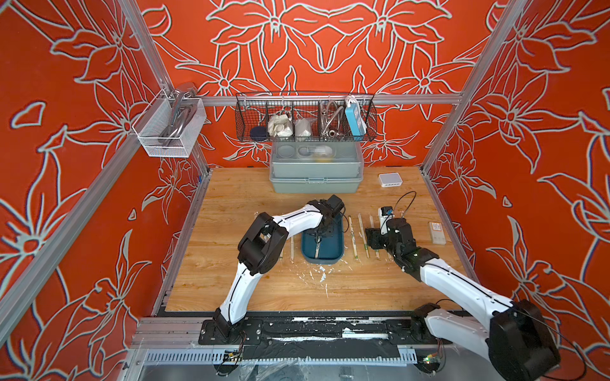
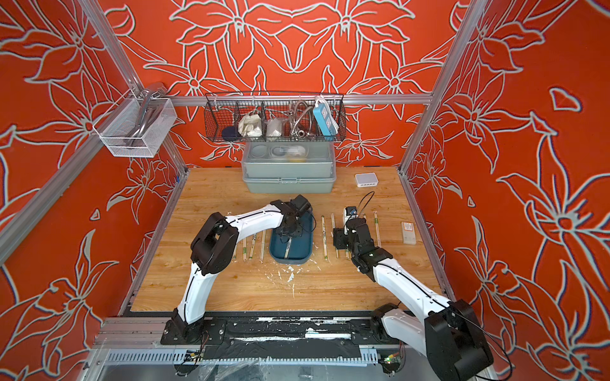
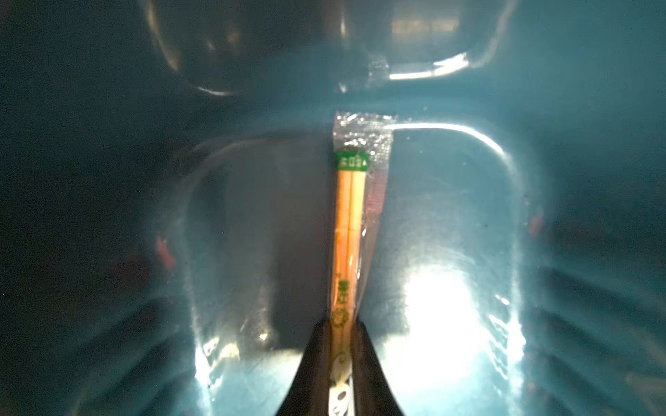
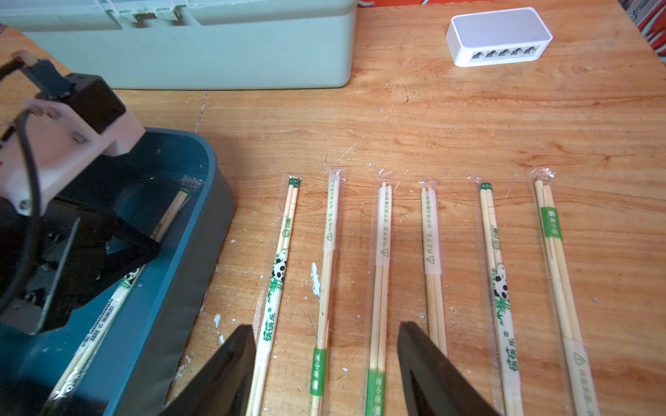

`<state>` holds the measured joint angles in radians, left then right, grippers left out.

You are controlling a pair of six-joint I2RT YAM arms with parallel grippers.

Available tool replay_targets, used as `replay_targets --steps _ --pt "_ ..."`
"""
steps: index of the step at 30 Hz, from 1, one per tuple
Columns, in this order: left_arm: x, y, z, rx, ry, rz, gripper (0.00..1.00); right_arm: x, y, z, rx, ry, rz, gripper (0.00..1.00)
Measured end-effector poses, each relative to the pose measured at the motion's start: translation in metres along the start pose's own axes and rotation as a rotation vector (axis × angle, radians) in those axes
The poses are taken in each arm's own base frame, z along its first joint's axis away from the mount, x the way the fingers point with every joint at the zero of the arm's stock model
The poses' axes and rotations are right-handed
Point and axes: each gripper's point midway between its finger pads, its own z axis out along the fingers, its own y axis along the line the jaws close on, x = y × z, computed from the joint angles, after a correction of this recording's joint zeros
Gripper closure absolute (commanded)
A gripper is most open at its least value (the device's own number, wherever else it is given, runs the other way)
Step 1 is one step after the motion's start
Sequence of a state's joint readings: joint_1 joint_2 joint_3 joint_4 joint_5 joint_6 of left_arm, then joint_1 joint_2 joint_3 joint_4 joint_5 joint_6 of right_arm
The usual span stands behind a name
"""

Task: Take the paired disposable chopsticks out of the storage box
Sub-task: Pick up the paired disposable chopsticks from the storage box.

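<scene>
The dark blue storage box sits mid-table. One wrapped pair of disposable chopsticks lies lengthwise on its floor. My left gripper reaches down into the box, its black fingers shut on that pair near the printed end. Several more wrapped pairs lie in a row on the wood right of the box. My right gripper hovers open over them, holding nothing. Other pairs lie left of the box, partly under the left arm.
A grey-green lidded box stands behind the blue one, under a black wire basket. A white network switch is at the back right, a small white packet at the right edge. White flecks dot the wood.
</scene>
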<state>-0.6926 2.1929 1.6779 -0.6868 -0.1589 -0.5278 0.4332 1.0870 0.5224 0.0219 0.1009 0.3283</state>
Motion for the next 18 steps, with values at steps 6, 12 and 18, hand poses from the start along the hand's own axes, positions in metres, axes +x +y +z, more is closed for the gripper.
replay_targets --steps 6,12,18 --pt "-0.0012 -0.0017 -0.0004 0.007 0.001 0.011 0.97 0.0005 -0.0007 0.0010 0.005 0.003 0.000 0.33" --pt "-0.0014 -0.0023 -0.0008 0.010 0.008 0.017 1.00 0.0019 -0.0010 0.0023 0.007 0.009 -0.001 0.33" --pt "-0.0021 -0.0014 -0.0013 0.011 0.010 0.029 1.00 0.0042 -0.0010 0.0042 0.009 0.019 -0.003 0.32"
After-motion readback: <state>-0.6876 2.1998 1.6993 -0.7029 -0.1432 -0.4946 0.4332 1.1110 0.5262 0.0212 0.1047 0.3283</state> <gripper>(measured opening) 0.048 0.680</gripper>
